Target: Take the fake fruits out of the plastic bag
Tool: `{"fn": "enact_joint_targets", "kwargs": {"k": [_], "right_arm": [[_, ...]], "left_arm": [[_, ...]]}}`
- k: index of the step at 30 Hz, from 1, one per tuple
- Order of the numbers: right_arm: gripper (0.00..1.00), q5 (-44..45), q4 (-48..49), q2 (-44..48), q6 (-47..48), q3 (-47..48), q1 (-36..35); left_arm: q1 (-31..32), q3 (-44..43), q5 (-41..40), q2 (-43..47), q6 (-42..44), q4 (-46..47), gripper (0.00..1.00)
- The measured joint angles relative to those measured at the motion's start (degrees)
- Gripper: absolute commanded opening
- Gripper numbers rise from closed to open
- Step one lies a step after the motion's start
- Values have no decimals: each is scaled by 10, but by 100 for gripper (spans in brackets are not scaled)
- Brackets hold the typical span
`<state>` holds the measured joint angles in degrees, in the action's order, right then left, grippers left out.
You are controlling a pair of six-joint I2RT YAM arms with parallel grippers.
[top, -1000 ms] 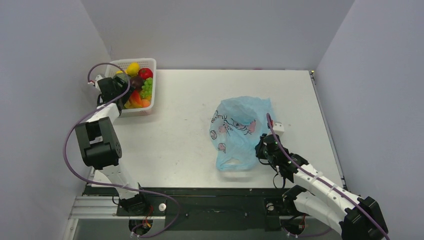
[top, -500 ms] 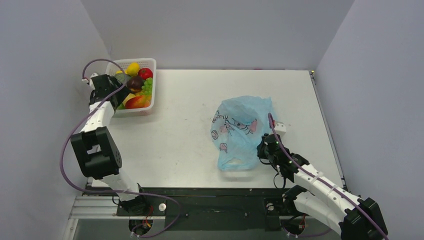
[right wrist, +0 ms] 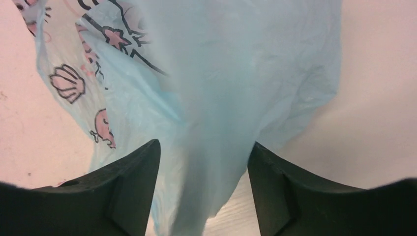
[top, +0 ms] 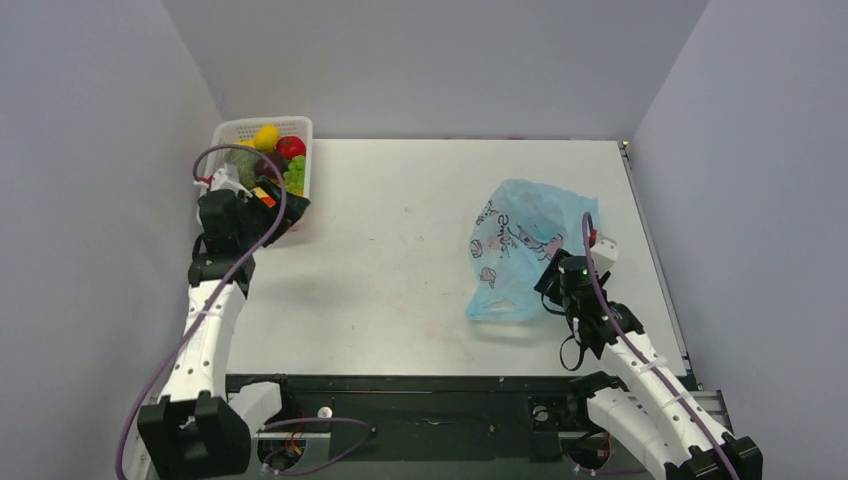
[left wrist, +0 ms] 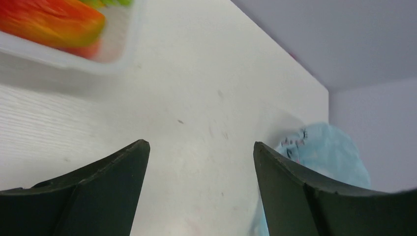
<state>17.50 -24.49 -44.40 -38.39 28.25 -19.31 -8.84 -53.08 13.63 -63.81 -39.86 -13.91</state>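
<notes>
Left gripper (left wrist: 200,144): jaws wide apart, nothing between them, only bare table (left wrist: 196,98) below. A second ago it stood over the basket (top: 300,128); it has since drawn back toward the near side and now hangs just off the basket's near corner, aimed across the table at the bag (top: 522,235). Judgement: one delivery is finished and the arm is free for the next. Right gripper (right wrist: 202,143): fingers spread, blue film bunched and hanging between them; no firm pinch is shown, so the hold may be no more than a hooked fold. The bag has nevertheless shifted rightward with this arm, and now lies crumpled at the right of the table, well apart from the basket. Fruits (top: 265,136): yellow, red and green pieces lie in the basket, and an orange-red piece shows at its near wall in the left wrist view. No fruit can be made out through the film; whether any remains inside cannot be told. The bag looks limp, which suggests little or nothing left
</notes>
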Motion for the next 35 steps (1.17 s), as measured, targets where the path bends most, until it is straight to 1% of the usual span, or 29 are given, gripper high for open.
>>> {"fn": "enact_joint_targets", "kwargs": {"k": [1, 2, 3, 7, 10, 14, 17, 20, 24, 26, 30, 35], "right_arm": [[72, 1, -8, 0, 2, 5, 4], [74, 0, -20, -1, 4, 14, 6], [77, 0, -31, 0, 6, 22, 7], [82, -9, -72, 30, 9, 52, 9], [82, -17, -106, 71, 9, 76, 9], [83, -42, -149, 129, 17, 123, 9], [84, -60, -179, 171, 34, 167, 9], [85, -64, -204, 209, 55, 223, 9], [86, -52, -224, 242, 82, 299, 9], [86, -38, -230, 256, 93, 330, 9], [87, -7, -246, 266, 108, 363, 9], [87, 24, -269, 271, 111, 362, 9]], "left_arm": [[25, 16, 7, 26, -4, -2, 75], [49, 27, 11, 45, -6, -3, 75], [88, 40, 11, 72, -13, -7, 75], [222, 47, 7, 128, -22, -30, 74], [283, 47, -3, 156, -33, -45, 72], [334, 46, -22, 191, -46, -62, 72], [355, 33, -35, 218, -50, -84, 72], [358, 5, -46, 246, -49, -99, 72], [358, -39, -70, 299, -40, -106, 73], [358, -47, -79, 316, -35, -107, 73], [358, -64, -110, 361, -23, -113, 75], [358, -75, -143, 377, -10, -132, 75]]}}
